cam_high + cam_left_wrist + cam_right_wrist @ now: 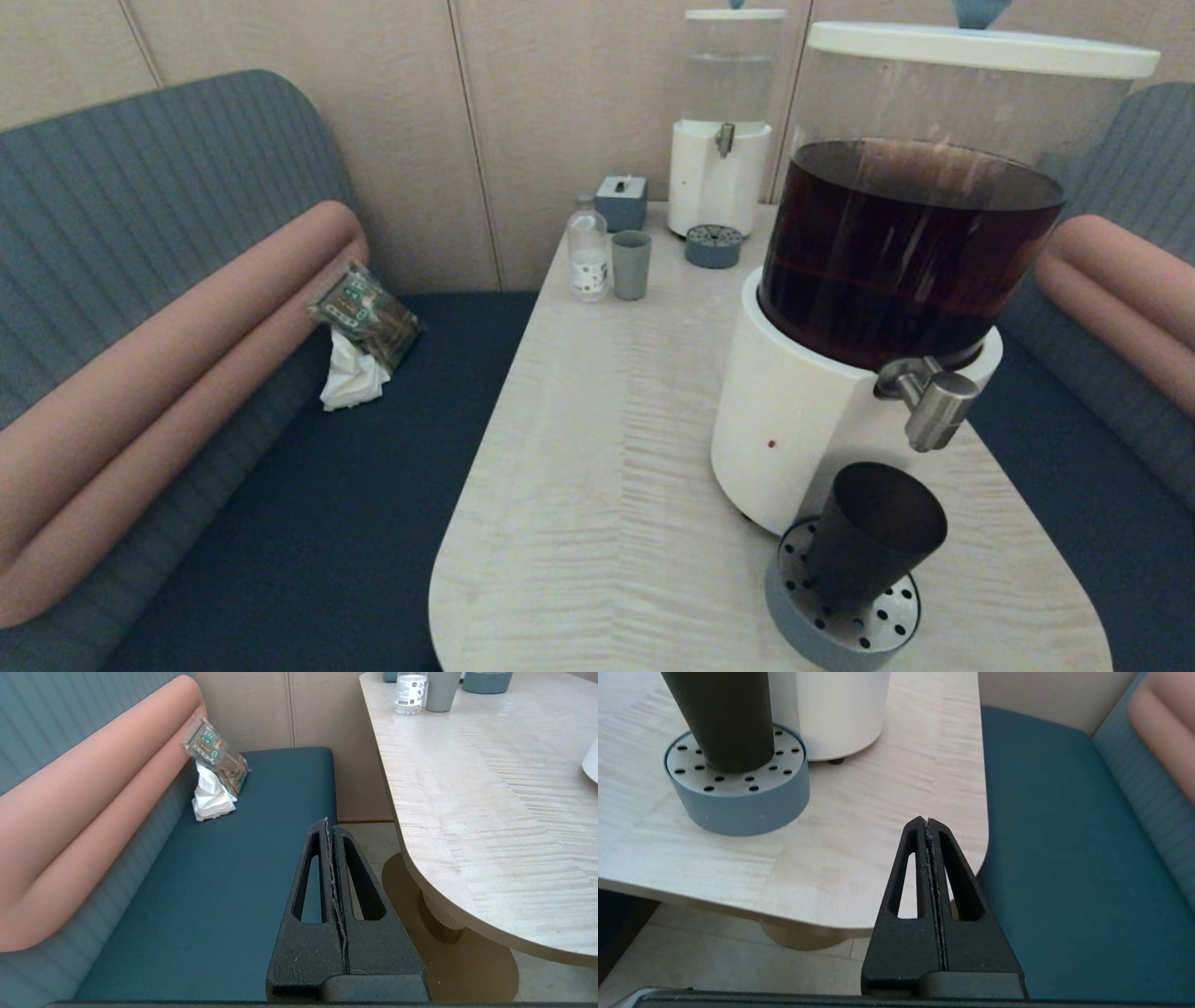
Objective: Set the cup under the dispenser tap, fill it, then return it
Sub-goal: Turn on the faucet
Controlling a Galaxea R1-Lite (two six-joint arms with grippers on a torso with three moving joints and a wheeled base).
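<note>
The matte black cup (873,532) stands upright on the round grey-blue drip tray (794,616), just below and slightly left of the brushed-steel dispenser tap (934,403). The tap juts from the white base of the large dispenser (794,411), which holds dark brown liquid. In the right wrist view the cup (721,718) rises from the perforated drip tray (738,802). My right gripper (928,821) is shut and empty, low off the table's near right corner. My left gripper (327,823) is shut and empty, down over the left bench seat. Neither arm shows in the head view.
A smaller clear-liquid dispenser (721,177) with its own drip tray (713,246) stands at the back. Near it are a pale grey-green cup (631,264), a small bottle (588,250) and a grey box (622,202). A snack packet and tissue (359,331) lie on the left bench.
</note>
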